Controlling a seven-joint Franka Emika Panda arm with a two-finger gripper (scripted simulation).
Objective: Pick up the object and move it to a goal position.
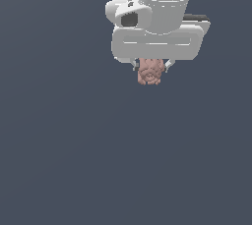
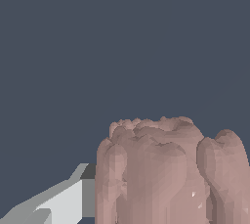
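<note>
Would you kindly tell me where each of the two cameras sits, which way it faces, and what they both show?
Exterior view: off the arm, facing the white gripper at the frame's upper middle; the hand body shows, with the pinkish-brown object between its fingertips, against plain dark grey. The exact vantage cannot be told.
Wrist view: on the wrist, looking along the gripper at the object from close up; only one grey-white finger shows.
Shared: both show the object at the fingers.
</note>
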